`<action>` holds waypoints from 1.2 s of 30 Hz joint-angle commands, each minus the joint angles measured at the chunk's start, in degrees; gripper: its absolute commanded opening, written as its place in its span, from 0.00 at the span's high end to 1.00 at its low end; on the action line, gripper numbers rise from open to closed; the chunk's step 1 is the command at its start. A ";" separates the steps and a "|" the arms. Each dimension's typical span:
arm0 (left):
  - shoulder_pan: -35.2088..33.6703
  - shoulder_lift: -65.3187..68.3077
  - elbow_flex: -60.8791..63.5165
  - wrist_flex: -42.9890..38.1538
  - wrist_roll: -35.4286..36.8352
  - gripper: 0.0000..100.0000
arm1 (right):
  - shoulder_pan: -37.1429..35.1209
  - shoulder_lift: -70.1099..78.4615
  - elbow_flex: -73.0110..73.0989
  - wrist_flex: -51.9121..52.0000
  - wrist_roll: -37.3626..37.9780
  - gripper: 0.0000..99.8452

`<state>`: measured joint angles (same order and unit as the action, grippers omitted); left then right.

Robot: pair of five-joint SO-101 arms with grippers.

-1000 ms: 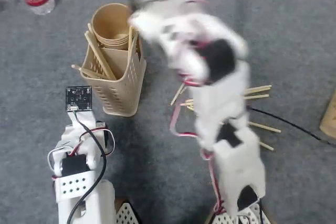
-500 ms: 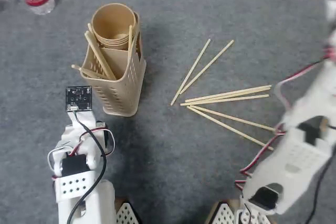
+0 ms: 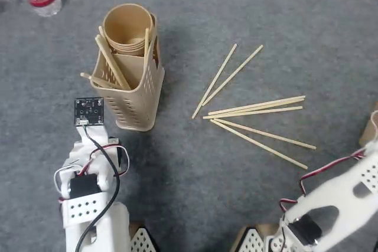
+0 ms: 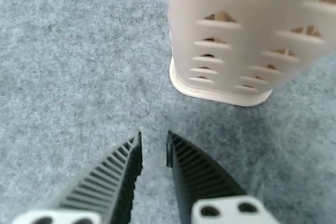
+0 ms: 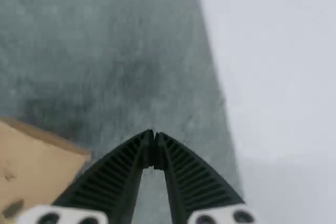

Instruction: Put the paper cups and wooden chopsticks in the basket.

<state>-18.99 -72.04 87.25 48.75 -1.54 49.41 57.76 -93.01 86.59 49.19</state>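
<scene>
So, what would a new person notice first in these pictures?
First, the tall beige basket left of the middle, with stacked paper cups and some chopsticks standing in it. Then the seven loose chopsticks, fanned out on the grey carpet to its right.

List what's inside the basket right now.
The basket holds nested paper cups at its far end and several wooden chopsticks leaning beside them. Its floor and the cups' lower parts are hidden.
</scene>
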 commanded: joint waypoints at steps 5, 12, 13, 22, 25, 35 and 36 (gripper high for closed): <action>-0.18 -0.62 -0.31 -1.14 -0.62 0.93 | 0.66 7.43 -0.62 -0.31 5.45 0.99; -0.18 -0.62 -0.31 -1.14 -0.62 0.93 | -2.59 12.44 -0.62 -2.07 5.45 0.99; -0.18 -0.62 -0.31 -1.14 -0.62 0.93 | -2.86 12.79 -0.62 -2.77 5.36 0.99; -0.18 -0.62 -0.31 -1.14 -0.62 0.93 | -7.69 13.58 -0.62 11.74 5.54 0.99; -0.18 -0.62 -0.31 -1.14 -0.62 0.93 | -11.74 13.14 -1.32 16.22 4.92 0.99; -0.18 -0.62 -0.31 -1.23 -0.62 0.93 | -18.59 11.91 -3.16 16.48 -4.75 0.99; -0.18 -0.62 -0.31 -1.23 -0.62 0.93 | -19.21 11.56 -3.08 16.57 -6.68 0.99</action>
<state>-18.99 -72.04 87.25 48.75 -1.54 32.18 72.62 -93.63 100.66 46.55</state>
